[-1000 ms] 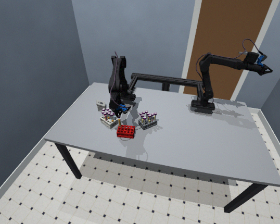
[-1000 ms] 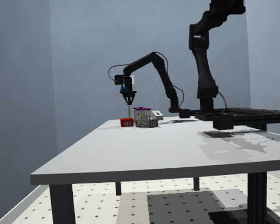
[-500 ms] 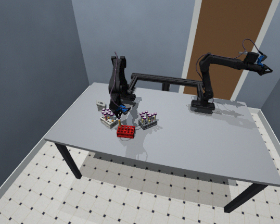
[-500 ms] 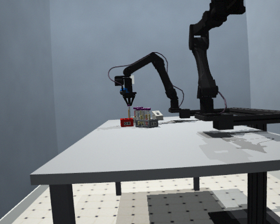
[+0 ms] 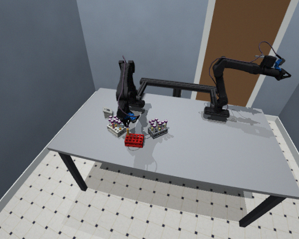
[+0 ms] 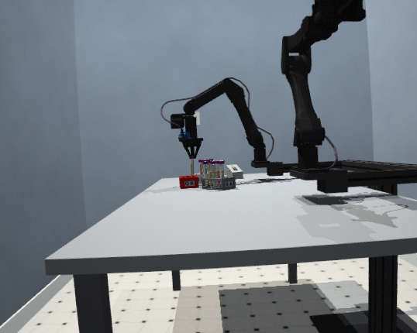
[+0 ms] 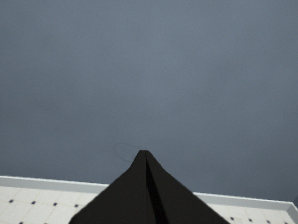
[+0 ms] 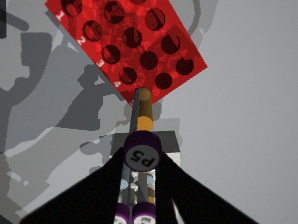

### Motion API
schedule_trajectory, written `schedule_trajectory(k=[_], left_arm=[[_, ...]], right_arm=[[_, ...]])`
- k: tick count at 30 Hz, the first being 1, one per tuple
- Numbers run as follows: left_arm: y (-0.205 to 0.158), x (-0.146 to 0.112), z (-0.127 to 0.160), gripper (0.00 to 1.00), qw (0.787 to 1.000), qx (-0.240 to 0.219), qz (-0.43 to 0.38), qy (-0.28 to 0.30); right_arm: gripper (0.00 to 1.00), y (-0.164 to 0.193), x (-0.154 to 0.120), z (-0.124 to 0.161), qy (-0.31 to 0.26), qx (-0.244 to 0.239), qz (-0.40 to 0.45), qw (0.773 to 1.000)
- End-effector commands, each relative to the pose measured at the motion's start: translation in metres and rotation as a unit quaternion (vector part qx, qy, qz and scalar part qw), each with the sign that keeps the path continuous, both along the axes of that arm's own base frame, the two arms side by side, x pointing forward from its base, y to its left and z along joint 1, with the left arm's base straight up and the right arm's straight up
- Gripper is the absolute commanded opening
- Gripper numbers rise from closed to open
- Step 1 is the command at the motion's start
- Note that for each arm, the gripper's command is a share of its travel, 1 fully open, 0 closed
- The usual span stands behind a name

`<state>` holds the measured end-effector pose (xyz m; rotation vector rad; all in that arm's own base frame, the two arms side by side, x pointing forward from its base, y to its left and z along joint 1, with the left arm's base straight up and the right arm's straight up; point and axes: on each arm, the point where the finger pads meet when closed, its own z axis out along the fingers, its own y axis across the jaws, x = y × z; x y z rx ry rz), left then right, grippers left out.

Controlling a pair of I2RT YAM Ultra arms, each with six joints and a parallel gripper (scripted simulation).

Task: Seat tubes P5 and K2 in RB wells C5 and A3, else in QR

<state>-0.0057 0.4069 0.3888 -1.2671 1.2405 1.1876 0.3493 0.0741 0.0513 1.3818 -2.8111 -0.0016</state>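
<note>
My right gripper is shut on the purple cap of tube P5, an upright tube with amber content. The tube's lower end is at the column 5 corner of the red rack QR; whether its tip is inside the well cannot be told. The white rack RB holds several purple-capped tubes. The grey rack RA also holds several; K2's label is not readable. My left gripper is shut and empty, far from the racks.
The pale DONE box stands behind RB, towards the right arm's base. QR stands in front, between RB and RA. Purple-capped tubes stand close under the right fingers at the lower edge of the right wrist view.
</note>
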Motion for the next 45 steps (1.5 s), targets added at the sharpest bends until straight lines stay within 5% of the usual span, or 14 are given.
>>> schedule_trajectory(k=[1, 45], left_arm=[[-0.009, -0.002, 0.027, 0.0, 1.0, 0.029, 0.0, 0.003], [-0.009, -0.002, 0.027, 0.0, 1.0, 0.029, 0.0, 0.003]], right_arm=[[0.0, -0.003, 0.0, -0.003, -0.004, 0.005, -0.002, 1.0], [0.0, -0.004, 0.003, -0.022, -0.006, 0.005, -0.003, 1.0]])
